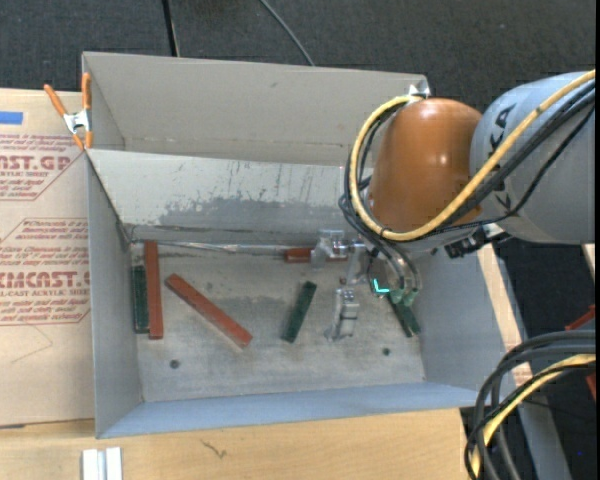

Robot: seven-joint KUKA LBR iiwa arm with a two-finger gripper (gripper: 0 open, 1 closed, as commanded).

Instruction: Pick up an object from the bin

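Note:
My gripper (pixel 346 313) hangs low over the bin floor, right of centre, under the orange-covered wrist. A dark green flat stick (pixel 299 312) lies tilted just to its left, a short gap away. Another green stick (pixel 406 314) lies at a slant to its right, partly hidden by the wrist and cables. A small red piece (pixel 298 256) sits near the back wall, up and to the left of the gripper. Nothing shows in the gripper.
An orange-red stick (pixel 207 309) lies diagonally in the left middle of the floor. Against the left wall, a second orange-red stick (pixel 153 290) and a dark green one (pixel 139 298) lie side by side.

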